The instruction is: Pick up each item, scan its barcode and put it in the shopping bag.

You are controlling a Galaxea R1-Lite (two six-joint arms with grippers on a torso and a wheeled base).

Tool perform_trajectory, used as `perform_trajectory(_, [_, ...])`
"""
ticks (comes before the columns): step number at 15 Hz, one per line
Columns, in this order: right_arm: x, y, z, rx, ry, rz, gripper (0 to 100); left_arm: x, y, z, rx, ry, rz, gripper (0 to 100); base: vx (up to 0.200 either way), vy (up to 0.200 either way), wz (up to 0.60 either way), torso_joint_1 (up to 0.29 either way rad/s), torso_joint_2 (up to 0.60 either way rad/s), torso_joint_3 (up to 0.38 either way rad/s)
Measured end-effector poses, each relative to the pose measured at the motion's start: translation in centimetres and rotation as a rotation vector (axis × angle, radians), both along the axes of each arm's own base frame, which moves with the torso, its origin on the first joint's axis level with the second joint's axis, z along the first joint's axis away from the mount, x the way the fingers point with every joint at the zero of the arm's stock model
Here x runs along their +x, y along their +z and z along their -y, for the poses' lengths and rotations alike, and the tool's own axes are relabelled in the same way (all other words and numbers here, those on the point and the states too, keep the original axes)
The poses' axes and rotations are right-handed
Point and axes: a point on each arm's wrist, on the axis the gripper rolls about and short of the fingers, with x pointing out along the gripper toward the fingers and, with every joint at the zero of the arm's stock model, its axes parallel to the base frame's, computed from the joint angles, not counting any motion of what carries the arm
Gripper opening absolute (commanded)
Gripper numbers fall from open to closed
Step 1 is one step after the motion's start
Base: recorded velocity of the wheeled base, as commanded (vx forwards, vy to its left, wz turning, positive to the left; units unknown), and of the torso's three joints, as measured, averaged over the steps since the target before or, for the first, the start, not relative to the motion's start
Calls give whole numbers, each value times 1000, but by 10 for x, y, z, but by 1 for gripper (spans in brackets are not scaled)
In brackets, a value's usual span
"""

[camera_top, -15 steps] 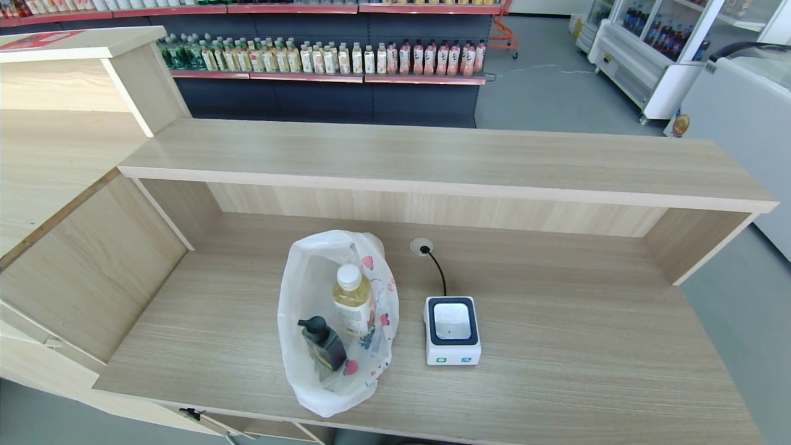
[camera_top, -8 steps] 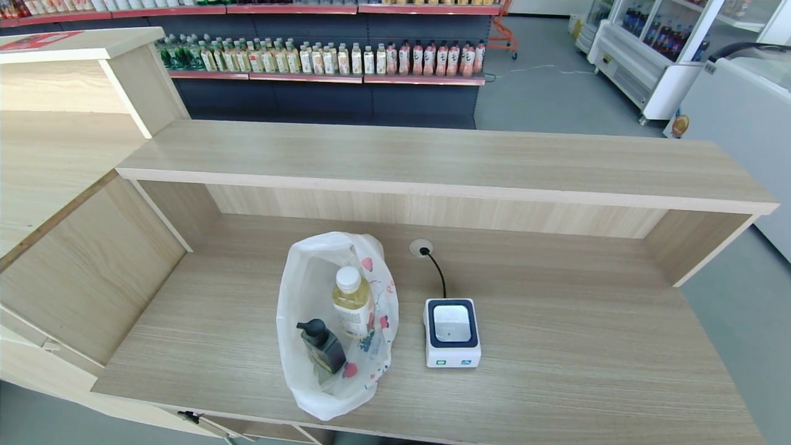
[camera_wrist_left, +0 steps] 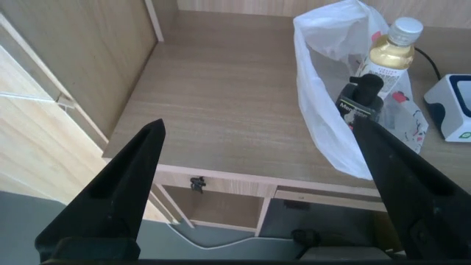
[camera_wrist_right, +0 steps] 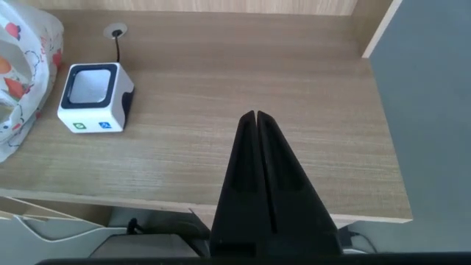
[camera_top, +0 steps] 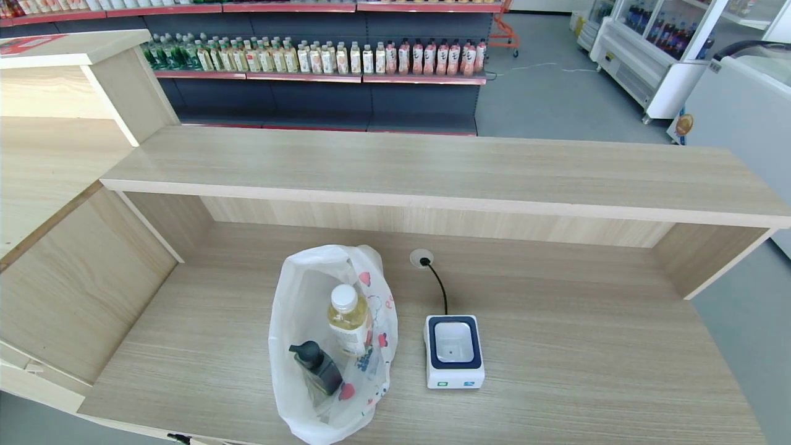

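Left gripper (camera_wrist_left: 257, 188) wide; bottles (camera_top: 348, 318) in bag (camera_top: 295, 281)

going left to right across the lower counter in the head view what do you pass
dark pump bottle → yellow drink bottle → barcode scanner; both bottles stand inside the shopping bag.

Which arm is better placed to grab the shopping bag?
Probably left. The left jaws stand open near the shopping bag; the right jaws are shut, with the scanner between them and it.
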Motion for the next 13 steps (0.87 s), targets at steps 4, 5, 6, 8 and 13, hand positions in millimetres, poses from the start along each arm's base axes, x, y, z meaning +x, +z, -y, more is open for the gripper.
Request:
perform_trajectory(4, [0,0,0,0,-1,0,0,0,0,0,0,0,0,100,0,0,0,0,0,0])
perform_trajectory(5, [0,0,0,0,-2,0,0,0,0,0,0,0,0,100,0,0,0,0,0,0])
perform_trajectory(6, [0,0,0,0,-2,0,0,0,0,0,0,0,0,100,0,0,0,0,0,0])
perform_trajectory(8, [0,0,0,0,-1,0,0,0,0,0,0,0,0,100,0,0,0,0,0,0])
perform_trajectory(13, [0,0,0,0,0,0,0,0,0,0,0,0,0,100,0,0,0,0,0,0])
